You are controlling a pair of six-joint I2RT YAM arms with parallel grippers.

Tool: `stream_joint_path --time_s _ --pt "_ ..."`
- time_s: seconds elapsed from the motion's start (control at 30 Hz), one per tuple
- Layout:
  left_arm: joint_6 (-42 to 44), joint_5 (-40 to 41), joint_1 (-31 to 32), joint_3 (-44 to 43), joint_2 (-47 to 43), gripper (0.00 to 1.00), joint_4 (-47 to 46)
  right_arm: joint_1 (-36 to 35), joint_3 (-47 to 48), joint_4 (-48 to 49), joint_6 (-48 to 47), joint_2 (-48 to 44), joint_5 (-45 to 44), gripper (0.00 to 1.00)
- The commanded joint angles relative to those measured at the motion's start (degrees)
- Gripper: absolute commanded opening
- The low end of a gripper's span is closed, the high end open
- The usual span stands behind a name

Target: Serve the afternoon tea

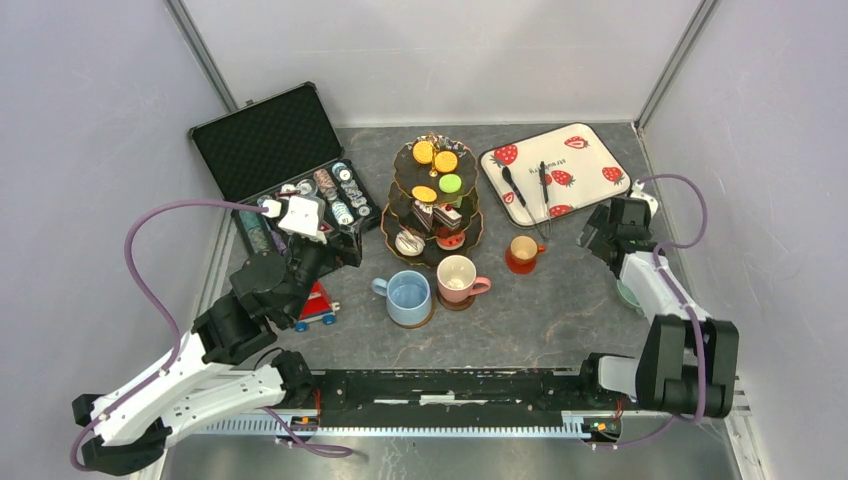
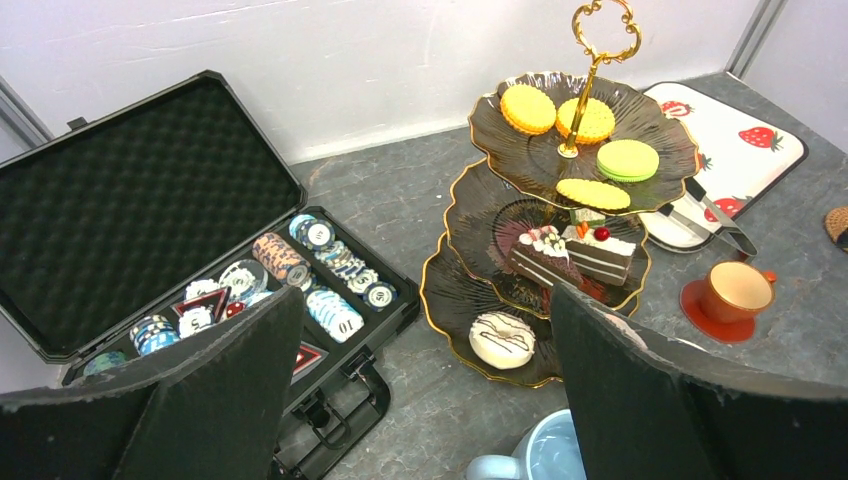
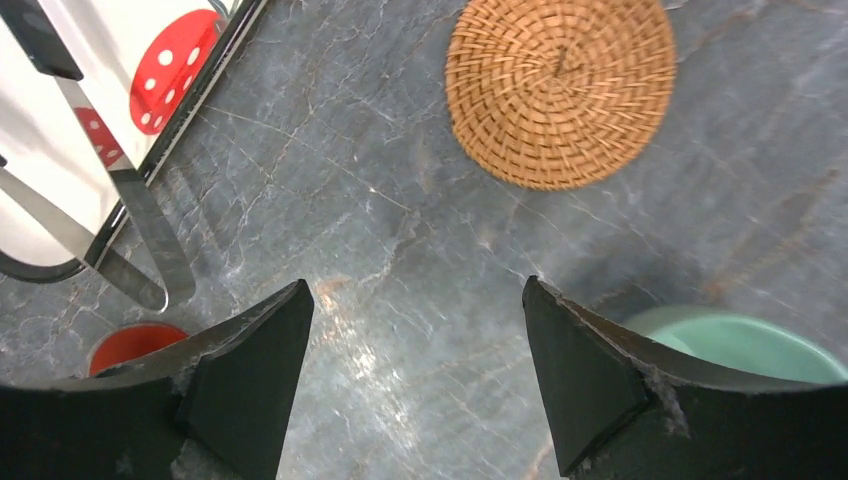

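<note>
Dark grey marbled tabletop, boxed in by pale grey walls with metal corner posts; black rail along the near edge.

Three-tier stand sits centre-back: dark scalloped plates, gold rims, gold loop handle on top. The top tier holds yellow macarons and one green macaron. The middle tier has cake slices, the bottom tier a white iced donut.

Just in front of the stand are the blue mug and pink mug, each on a coaster. The small brown mug stands to their right on a red coaster. The green mug is at the right edge, partly hidden by the right arm, with a wicker coaster bare beyond it.

The strawberry tray is back right, with black-handled tongs lying on it. An open poker chip case is back left; a red toy car sits near the left arm.

Left gripper hangs over the case edge facing the stand, jaws spread wide, nothing between them. Right gripper is over bare table between tray and green mug, jaws released, holding nothing.
</note>
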State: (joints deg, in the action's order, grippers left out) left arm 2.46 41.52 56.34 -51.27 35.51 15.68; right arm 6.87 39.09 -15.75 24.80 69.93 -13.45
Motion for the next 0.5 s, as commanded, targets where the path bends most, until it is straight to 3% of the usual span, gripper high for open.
stream_joint_path --time_s 0.0,0.2,0.37,0.47 --pt "1.05 0.64 -0.2 0.38 -0.27 0.99 -3.12 1.59 3.56 7.62 1.48 6.46 1.93 0.81" --pt "1.15 0.76 -0.22 0.64 -0.16 0.99 -3.43 7.28 5.95 11.64 1.97 15.47 1.36 0.77" --pt "1.37 0.95 -0.18 1.07 0.38 1.0 -3.73 10.32 8.24 12.78 1.84 23.44 6.63 0.59" --pt "1.45 0.97 -0.18 1.04 0.82 1.0 -3.73 10.32 6.95 13.05 2.15 24.94 10.24 0.54"
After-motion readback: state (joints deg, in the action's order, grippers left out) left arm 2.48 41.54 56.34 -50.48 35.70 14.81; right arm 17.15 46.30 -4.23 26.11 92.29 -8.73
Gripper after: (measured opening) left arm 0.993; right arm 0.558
